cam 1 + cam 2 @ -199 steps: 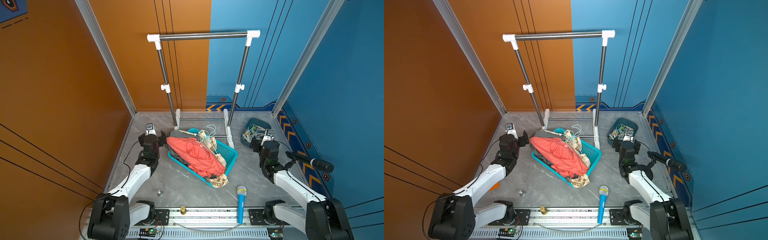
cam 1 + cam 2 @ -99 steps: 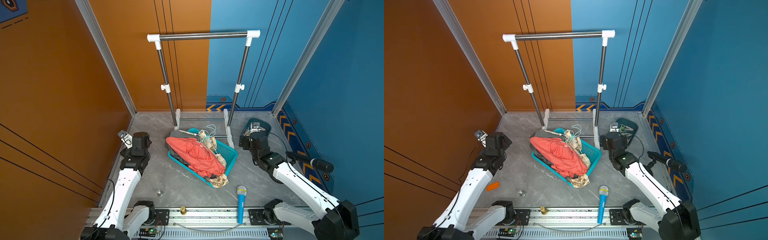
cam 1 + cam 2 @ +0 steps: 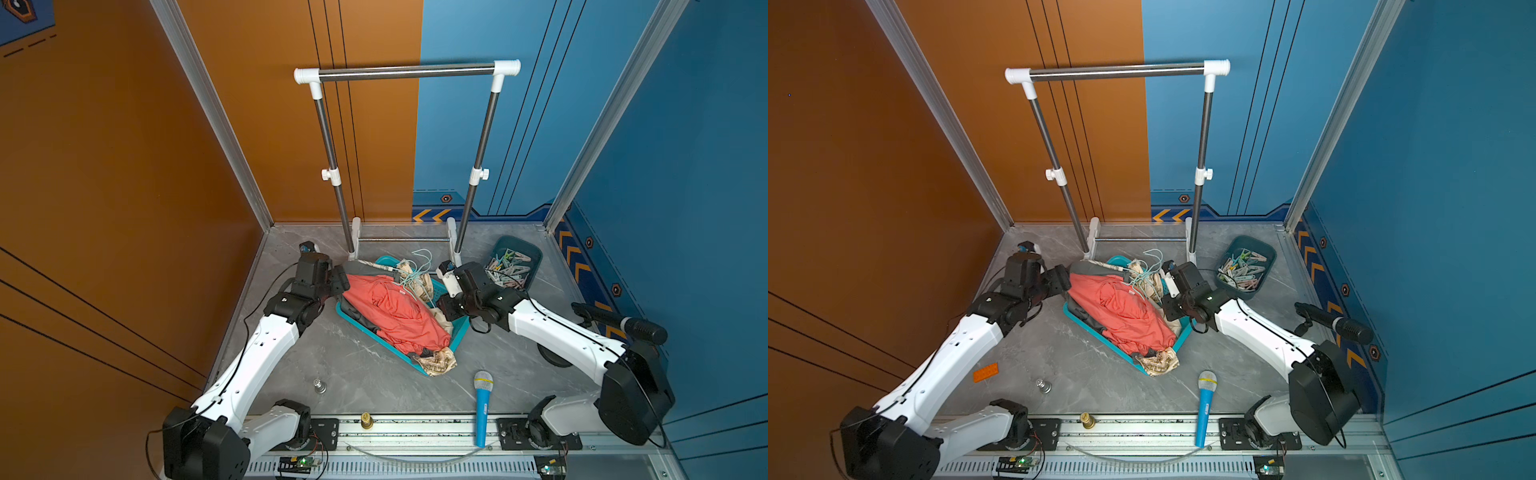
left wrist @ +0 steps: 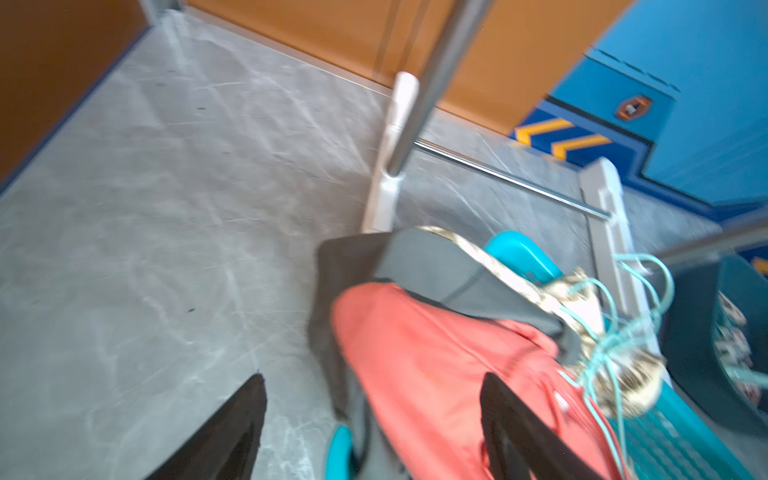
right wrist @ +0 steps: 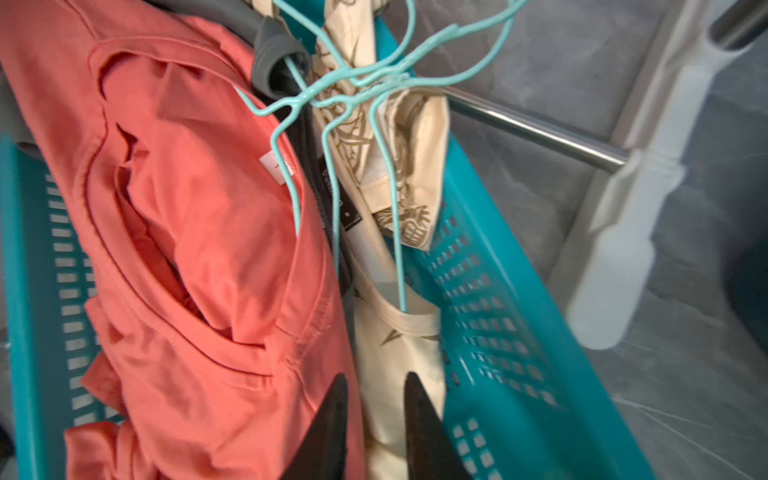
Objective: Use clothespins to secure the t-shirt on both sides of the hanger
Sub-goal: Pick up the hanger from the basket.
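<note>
Near the tabletop's far right corner, in both top views, pastel plastic clothespins fill a dark teal tray. Left wrist view: left gripper spread wide by the coral t-shirt. Right wrist view: right gripper narrowed over cream cloth, grip unclear.

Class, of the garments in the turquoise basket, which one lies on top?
The coral-red t-shirt; the grey garment peeks out from under it, and the beige printed one shows only at its edges.
</note>
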### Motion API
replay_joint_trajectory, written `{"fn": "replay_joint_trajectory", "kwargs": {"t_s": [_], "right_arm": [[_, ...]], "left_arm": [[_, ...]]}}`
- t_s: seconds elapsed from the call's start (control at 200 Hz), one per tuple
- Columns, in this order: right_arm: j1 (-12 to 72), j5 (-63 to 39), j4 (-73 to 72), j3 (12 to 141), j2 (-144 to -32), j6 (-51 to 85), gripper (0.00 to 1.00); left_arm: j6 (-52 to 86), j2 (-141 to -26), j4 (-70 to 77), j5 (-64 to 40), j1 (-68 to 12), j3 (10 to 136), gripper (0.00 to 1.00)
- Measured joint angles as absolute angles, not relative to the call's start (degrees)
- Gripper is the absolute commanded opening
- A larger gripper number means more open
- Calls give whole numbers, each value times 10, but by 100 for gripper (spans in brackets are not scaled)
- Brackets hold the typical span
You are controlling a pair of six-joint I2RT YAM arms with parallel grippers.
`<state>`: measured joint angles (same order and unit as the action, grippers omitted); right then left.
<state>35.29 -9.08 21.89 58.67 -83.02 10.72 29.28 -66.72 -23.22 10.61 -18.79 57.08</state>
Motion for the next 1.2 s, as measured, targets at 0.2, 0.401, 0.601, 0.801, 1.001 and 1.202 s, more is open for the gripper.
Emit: {"fn": "replay_joint_trajectory", "kwargs": {"t_s": [0.2, 0.401, 0.601, 0.801, 1.001, 1.202], "right_arm": [[360, -154, 215, 628, -898, 112, 41], [364, -168, 208, 675, -955, 110, 40], [364, -167, 198, 691, -995, 103, 25], [364, -167, 197, 693, -1001, 89, 5], [364, -167, 202, 694, -986, 72, 0], [364, -167, 212, 694, -930, 58, 0]], "left_arm": [[280, -726, -234, 70, -229, 637, 84], [281, -768, -234, 35, -230, 656, 91], [285, -794, -231, 10, -230, 669, 98], [285, -802, -221, -8, -230, 694, 98], [290, -815, -215, -18, -233, 708, 98], [289, -826, -223, -18, -242, 729, 98]]}}
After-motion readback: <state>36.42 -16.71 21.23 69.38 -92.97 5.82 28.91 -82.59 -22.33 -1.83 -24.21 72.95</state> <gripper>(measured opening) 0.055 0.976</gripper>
